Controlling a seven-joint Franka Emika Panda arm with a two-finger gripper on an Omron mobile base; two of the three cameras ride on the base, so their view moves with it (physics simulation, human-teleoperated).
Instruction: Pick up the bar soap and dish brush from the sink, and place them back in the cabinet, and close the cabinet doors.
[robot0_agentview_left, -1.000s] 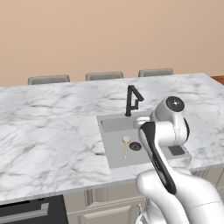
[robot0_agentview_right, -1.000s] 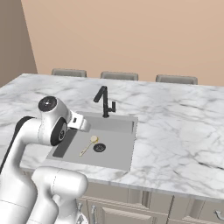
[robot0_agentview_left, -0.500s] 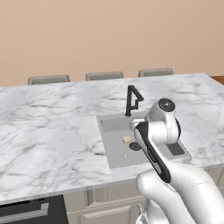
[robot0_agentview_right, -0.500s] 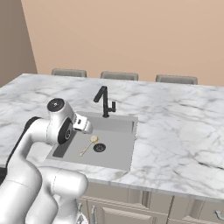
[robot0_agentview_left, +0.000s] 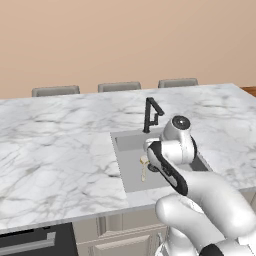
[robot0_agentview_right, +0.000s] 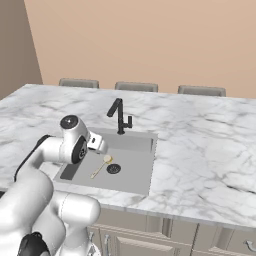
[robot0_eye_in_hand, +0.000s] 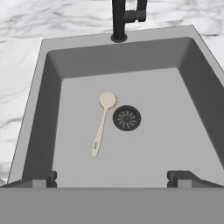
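Marble worktop (robot0_agentview_left: 60, 150) runs wide under a plain tan wall, and set into it is the grey sink (robot0_eye_in_hand: 50, 113) with its black faucet (robot0_agentview_right: 119, 116) at the back edge. My claw (robot0_eye_in_hand: 112, 177) hangs over the near side of the basin with its tips set wide apart and nothing between them. Below it the dish brush (robot0_eye_in_hand: 102, 122) lies flat on the sink floor, cream head toward the faucet and handle trailing toward me, the head just beside the dark drain (robot0_eye_in_hand: 127, 117) but not on it. I can find no bar soap anywhere in the basin as I look into it, so whether it is already put away I cannot tell. Cabinet doors appear under the worktop from where I stand. By my reckoning the brush is still to be lifted, carried to the cabinet and set on its shelf, and the doors are still to be shut, so most of the job appears to remain ahead of me.
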